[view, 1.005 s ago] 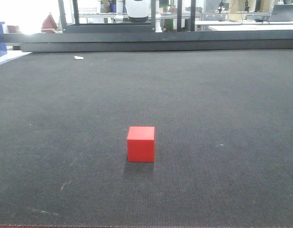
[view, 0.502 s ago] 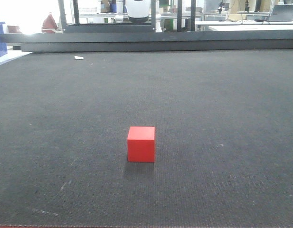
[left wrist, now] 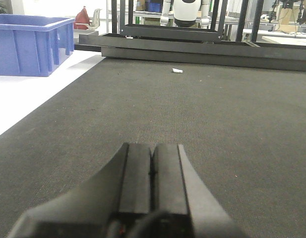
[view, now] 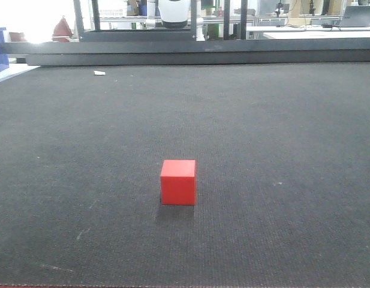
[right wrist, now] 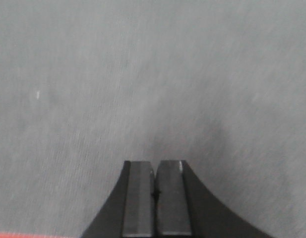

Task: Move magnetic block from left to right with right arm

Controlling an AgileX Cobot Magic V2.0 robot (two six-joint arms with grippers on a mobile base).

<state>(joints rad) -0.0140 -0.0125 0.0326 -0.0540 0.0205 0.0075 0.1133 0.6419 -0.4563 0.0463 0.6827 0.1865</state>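
Note:
The magnetic block [view: 178, 182], a small bright-red cube, rests on the dark mat [view: 262, 132] near the middle of the front view, a little toward the front edge. No arm shows in that view. In the left wrist view my left gripper [left wrist: 153, 147] is shut with nothing between its pads, held low over the mat. In the right wrist view my right gripper [right wrist: 155, 164] is shut too, its pads pressed together over bare mat. The block appears in neither wrist view.
A blue plastic crate [left wrist: 29, 43] stands on the white surface at the far left. Dark metal rails [view: 196, 51] run along the mat's far edge. A small white scrap [view: 99, 73] lies at the back left.

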